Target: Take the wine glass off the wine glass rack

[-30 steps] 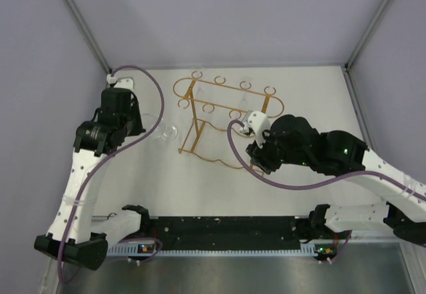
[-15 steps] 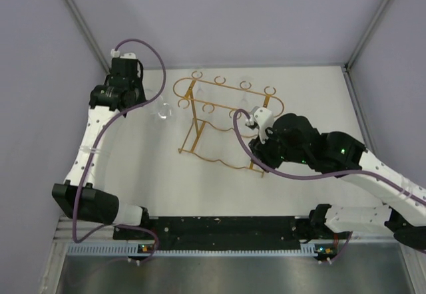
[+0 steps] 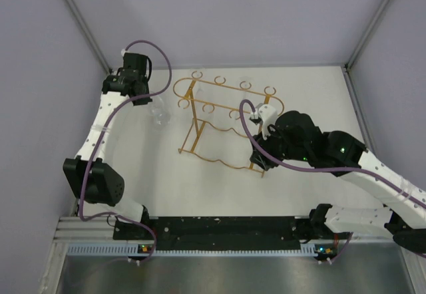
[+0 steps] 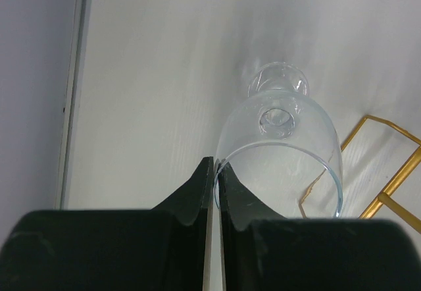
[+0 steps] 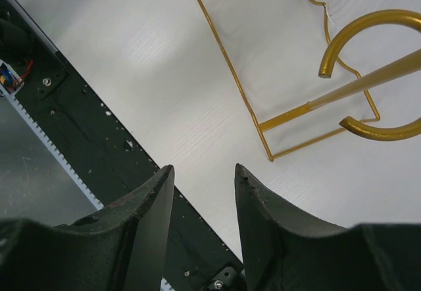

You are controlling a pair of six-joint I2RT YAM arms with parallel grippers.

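Left tool (image 4: 215, 172) pinches the glass (image 4: 283, 139) by its rim, left of the rack (image 5: 375, 17); right tool (image 5: 204, 169) hangs spread above the table (image 5: 164, 74).

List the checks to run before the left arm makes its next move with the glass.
1. Left claw shut on the wine glass rim: ok.
2. Glass clear of the wine glass rack, off to its left: ok.
3. Glass foot resting on the table: cannot tell.
4. Right claw open and empty: ok.
5. Right claw fingers apart from the rack wires: ok.
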